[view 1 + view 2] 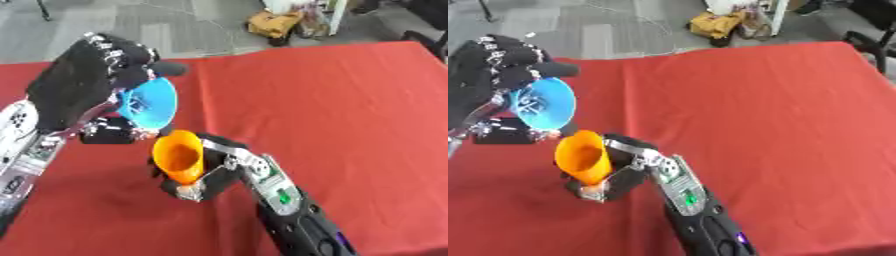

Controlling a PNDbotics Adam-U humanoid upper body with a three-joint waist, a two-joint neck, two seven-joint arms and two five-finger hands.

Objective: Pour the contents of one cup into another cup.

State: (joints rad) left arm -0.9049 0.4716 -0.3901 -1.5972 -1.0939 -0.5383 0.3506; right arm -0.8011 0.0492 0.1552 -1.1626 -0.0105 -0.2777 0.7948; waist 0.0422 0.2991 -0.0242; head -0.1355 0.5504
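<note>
My left hand holds a blue cup tipped on its side, its mouth facing right and down toward an orange cup. The fingers curl round the blue cup from above and behind. Below it, my right hand comes in from the bottom and grips the orange cup, which is tilted with its mouth toward the upper left. The blue cup's rim sits just above the orange cup's rim. I cannot make out what is inside either cup.
A red cloth covers the table, bare to the right. Beyond its far edge lies grey floor with a yellow bag and other clutter.
</note>
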